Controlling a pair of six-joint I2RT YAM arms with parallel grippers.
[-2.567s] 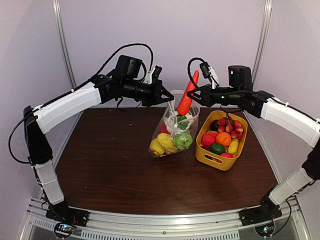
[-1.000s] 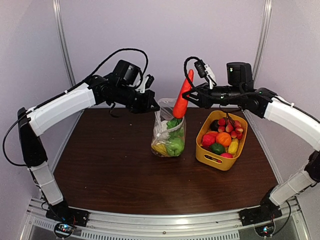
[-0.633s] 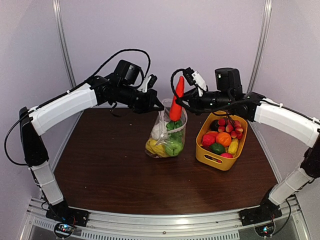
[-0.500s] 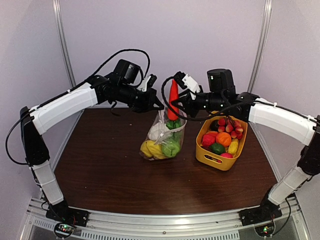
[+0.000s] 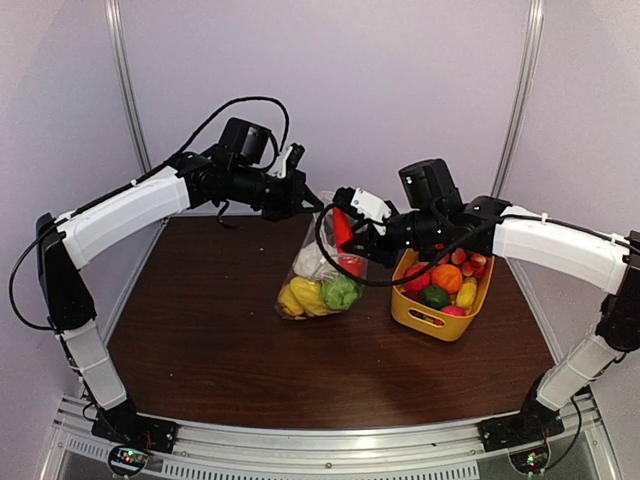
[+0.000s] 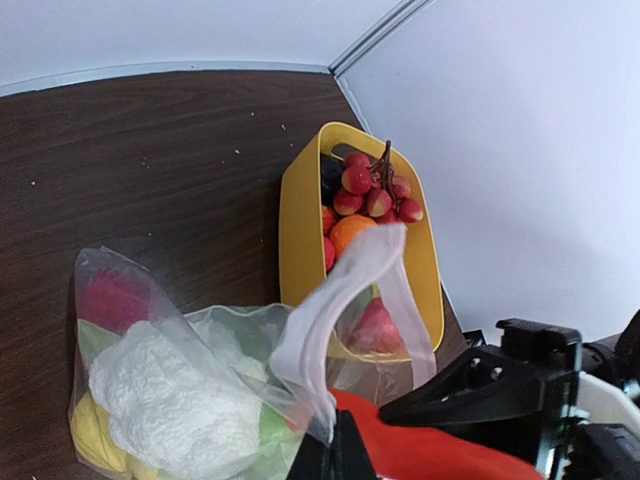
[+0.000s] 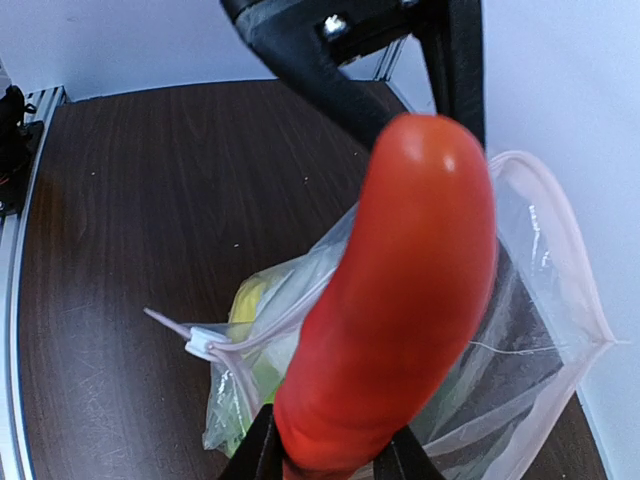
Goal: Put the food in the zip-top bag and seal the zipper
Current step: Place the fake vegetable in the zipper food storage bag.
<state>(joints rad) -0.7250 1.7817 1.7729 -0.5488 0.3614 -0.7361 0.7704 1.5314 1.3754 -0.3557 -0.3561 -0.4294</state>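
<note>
Your right hand [image 5: 347,228] has swung left and dropped in the last half second. The carrot [image 5: 342,226], which stood upright over the bag [image 5: 318,278], now leans with its tip at the mouth. The hand is clenched on the carrot's thick end, so the carrot is on its way in but not yet let go. The bag has also slid left on the surface [image 5: 220,330].

Your left hand [image 5: 303,203] pinches the rim of the bag and holds it up and open. A lemon [image 5: 300,297], a green piece [image 5: 342,292] and the cauliflower [image 5: 310,262] already lie inside.

Watch the mouth. In the left wrist view a loose flap [image 6: 355,290] droops across it, and the carrot could catch on that and push the rim shut. The zipper [image 7: 557,230] is open and unsealed. The two hands sit very near each other, and the basket [image 5: 425,312], with more food in it, stands just beside the bag under your right arm. I'd say sealing is some way off.
</note>
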